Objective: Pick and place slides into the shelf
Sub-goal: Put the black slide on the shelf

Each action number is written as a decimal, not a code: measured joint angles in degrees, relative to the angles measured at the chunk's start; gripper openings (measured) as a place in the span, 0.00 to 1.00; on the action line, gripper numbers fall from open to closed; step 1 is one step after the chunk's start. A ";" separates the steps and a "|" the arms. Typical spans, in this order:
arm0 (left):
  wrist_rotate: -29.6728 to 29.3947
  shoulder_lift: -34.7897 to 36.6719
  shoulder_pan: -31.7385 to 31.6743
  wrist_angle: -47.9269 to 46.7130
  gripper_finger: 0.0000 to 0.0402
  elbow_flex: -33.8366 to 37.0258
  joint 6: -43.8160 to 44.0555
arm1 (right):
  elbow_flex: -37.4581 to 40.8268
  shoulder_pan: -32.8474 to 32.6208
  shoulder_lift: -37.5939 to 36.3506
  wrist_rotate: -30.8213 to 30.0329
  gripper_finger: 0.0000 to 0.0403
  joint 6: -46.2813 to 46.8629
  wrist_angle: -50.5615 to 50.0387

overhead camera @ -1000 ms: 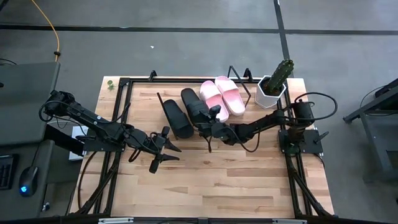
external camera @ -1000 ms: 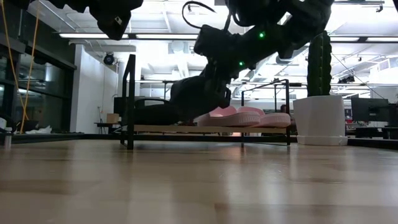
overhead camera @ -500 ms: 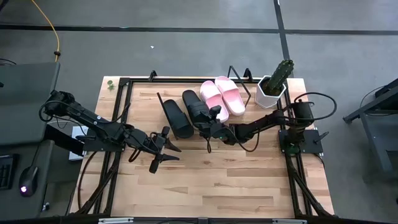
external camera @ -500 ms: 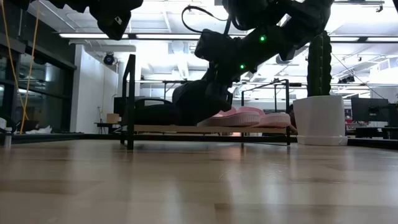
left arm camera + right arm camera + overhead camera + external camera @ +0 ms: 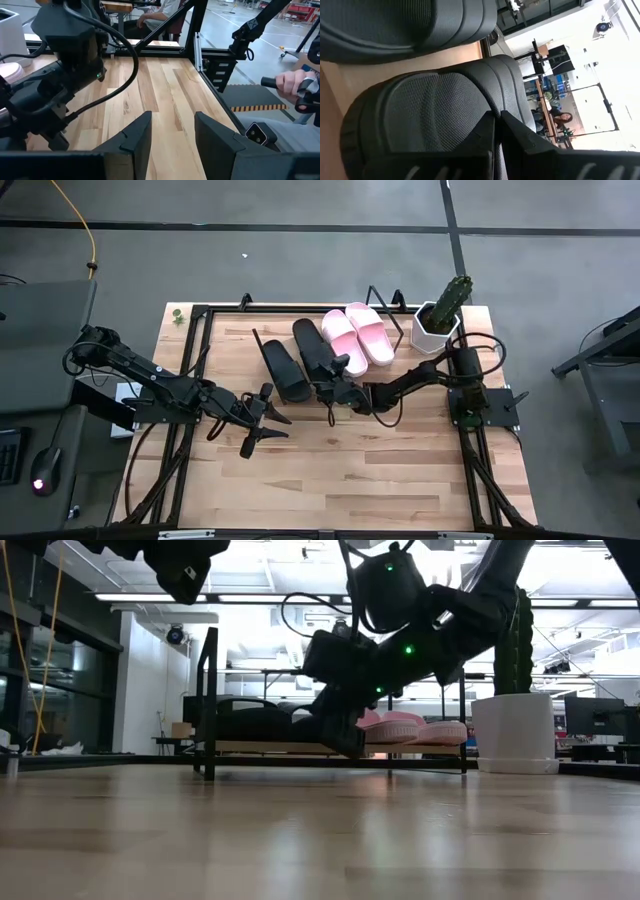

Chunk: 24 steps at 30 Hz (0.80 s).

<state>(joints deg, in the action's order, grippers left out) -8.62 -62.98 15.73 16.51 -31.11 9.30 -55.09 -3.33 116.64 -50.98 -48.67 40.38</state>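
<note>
Right gripper (image 5: pixel 338 387) is sitting at the near (toe) end of the right-hand black rubber open-toe slide (image 5: pixel 313 351), fingers (image 5: pixel 485 142) pressed nearly together, only a thin gap between them. Whether they're pinching the toe end or just pushing on it, I can't tell. That slide is lying on the slanted light-wood shelf board with the thin black wire frame (image 5: pixel 222 314), alongside the other black slide (image 5: pixel 280 367) to its left. The two pale pink wide-strap slides (image 5: pixel 358 334) are lying side by side to its right, further back on the shelf. The white pot with the green cactus (image 5: pixel 440 320) is standing just right of the shelf.

Left gripper (image 5: pixel 262 423) is hovering over bare tabletop (image 5: pixel 330 475), near side, fingers spread, holding nothing.

My read: all four slides are on the shelf, so this is the last placement being seated. Next move calls for freeing the toe and backing the right gripper off toward the near side without dragging the slide down the slope.
</note>
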 joint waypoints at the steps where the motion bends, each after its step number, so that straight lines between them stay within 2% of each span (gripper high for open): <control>1: 0.00 0.00 -0.02 0.00 0.33 0.00 0.00 | 0.00 0.00 0.00 -0.05 0.00 0.10 -0.04; 6: 0.00 0.00 0.00 0.02 0.33 0.00 -0.02 | 0.00 -0.60 0.02 -1.80 0.00 -2.73 0.09; 24: 0.00 0.00 0.00 0.00 0.33 0.00 0.00 | 0.09 -2.75 0.07 -5.02 0.00 -0.65 0.02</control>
<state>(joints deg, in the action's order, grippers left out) -8.62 -62.98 15.73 16.51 -31.11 9.30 -55.00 -6.08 116.71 -56.00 -49.32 40.40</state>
